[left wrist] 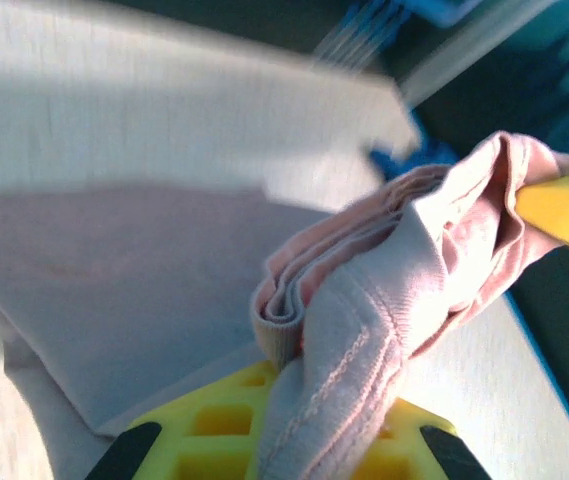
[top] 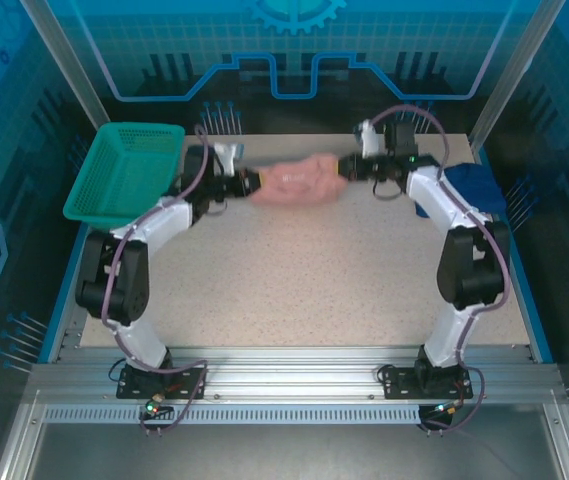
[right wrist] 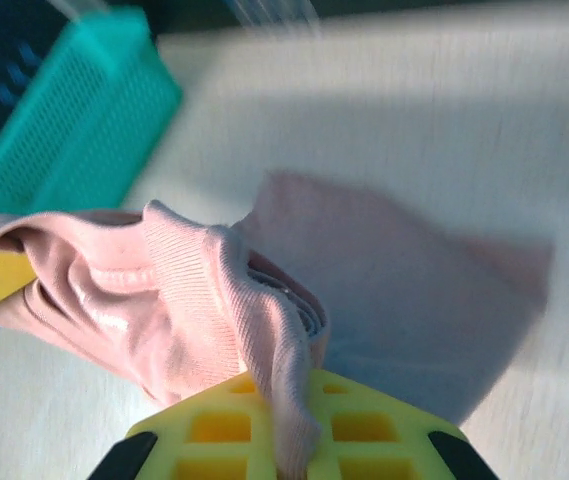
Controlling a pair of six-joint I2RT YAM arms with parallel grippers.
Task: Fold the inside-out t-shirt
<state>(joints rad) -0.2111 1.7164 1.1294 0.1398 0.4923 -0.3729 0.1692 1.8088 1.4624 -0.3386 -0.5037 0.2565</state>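
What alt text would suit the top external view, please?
The left gripper and right gripper clamp opposite ends of a bunched pink t-shirt stretched between them above the table. A teal basket sits far left, a dark blue shirt far right.

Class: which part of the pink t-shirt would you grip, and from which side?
Grip the t-shirt at its two outer ends, each gripper coming in from its own side, as the left gripper and right gripper do now. It hangs as a bunched roll between them, so the thick seamed edges probably give the firmest hold.
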